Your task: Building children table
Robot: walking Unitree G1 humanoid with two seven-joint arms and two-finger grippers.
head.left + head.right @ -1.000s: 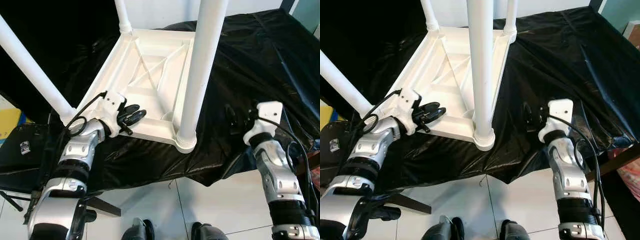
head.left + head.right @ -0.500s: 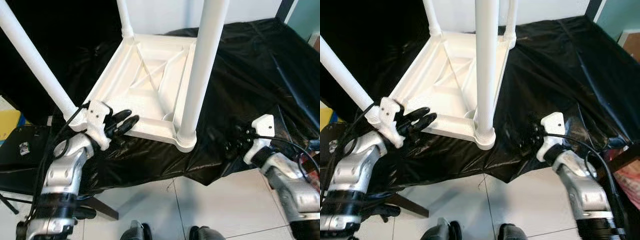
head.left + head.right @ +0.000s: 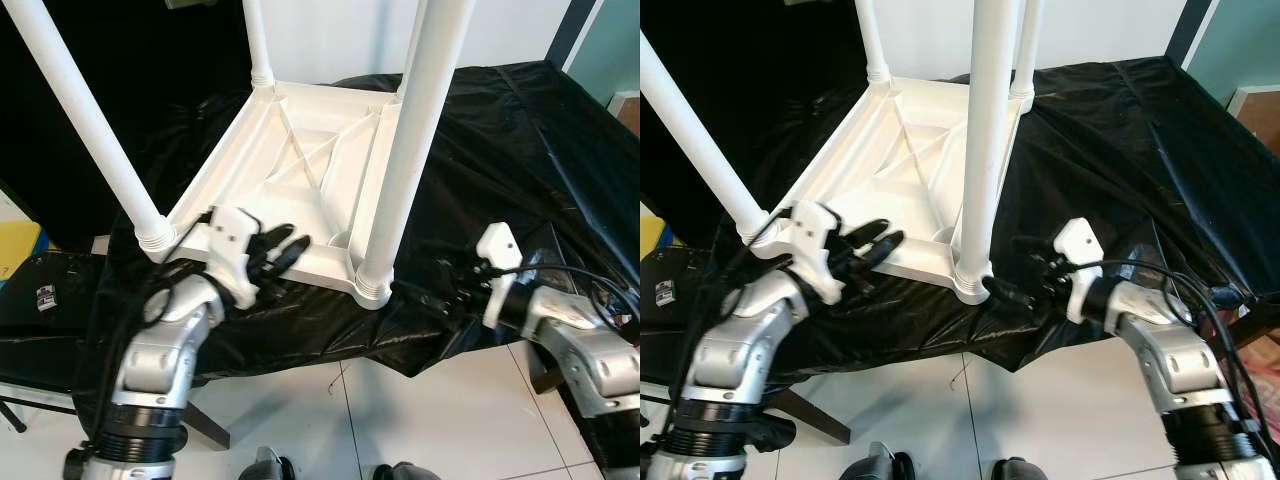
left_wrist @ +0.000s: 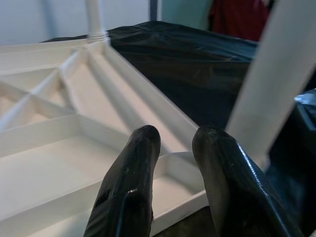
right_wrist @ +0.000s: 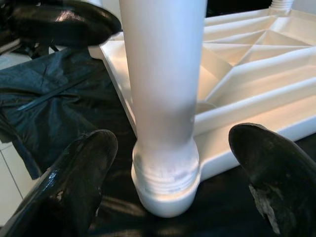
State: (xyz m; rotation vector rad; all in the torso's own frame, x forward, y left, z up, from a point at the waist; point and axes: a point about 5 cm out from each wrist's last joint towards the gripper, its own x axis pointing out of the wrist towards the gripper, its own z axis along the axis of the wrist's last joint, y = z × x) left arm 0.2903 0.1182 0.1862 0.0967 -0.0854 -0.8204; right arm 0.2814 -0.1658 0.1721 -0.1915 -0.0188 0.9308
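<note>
While the small white plastic children's table (image 3: 300, 170) lies upside down on the crumpled black plastic sheet (image 3: 520, 140), its ribbed underside faces up and its four round white legs stand upward; the near right leg (image 3: 985, 130) rises from a socket at the table's near right corner; the near left leg (image 3: 85, 110) slants up from the near left corner; two more legs stand at the far corners. Now the left gripper (image 3: 285, 250) sits over the table's near edge, its two black fingers (image 4: 133, 182) close together with just a slim gap, nothing between them; the right gripper (image 5: 165, 182) is spread wide, its fingers flanking the base of the near right leg without touching it; below the sheet's hanging edge lies a white tiled floor (image 3: 440, 410).
</note>
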